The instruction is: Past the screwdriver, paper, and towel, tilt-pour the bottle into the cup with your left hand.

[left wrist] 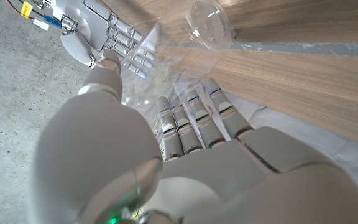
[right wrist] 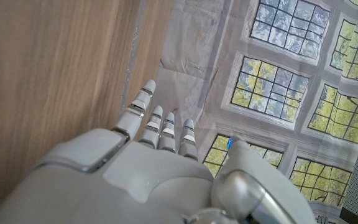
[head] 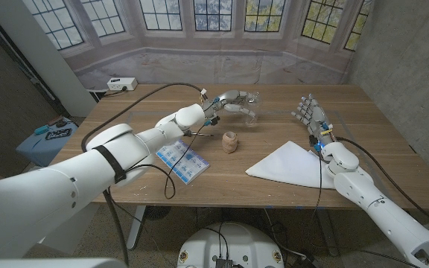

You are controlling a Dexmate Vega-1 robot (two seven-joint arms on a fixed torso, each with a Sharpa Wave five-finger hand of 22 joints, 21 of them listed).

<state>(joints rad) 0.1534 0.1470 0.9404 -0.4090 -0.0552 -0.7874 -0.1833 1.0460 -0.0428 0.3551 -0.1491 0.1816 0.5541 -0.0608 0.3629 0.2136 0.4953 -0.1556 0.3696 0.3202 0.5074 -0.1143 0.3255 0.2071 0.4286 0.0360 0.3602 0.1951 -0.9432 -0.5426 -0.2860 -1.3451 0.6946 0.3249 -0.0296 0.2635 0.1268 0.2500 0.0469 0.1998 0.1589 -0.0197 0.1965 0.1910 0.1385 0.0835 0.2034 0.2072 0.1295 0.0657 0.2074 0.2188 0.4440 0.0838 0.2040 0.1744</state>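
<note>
My left hand [head: 229,100] reaches across the table's far middle and grips a clear plastic bottle [head: 249,99], held roughly upright. In the left wrist view my fingers [left wrist: 191,121] and thumb wrap the see-through bottle [left wrist: 166,62]. My right hand [head: 311,113] stands to the right of the bottle, fingers spread and holding nothing; its straight fingers [right wrist: 163,127] also show in the right wrist view.
A white towel [head: 289,164] lies at the front right, by my right forearm. A blue-and-white printed paper [head: 182,161] lies under my left arm. A small brown object [head: 230,141] sits between them. A white power box [head: 121,84] sits at the table's far left.
</note>
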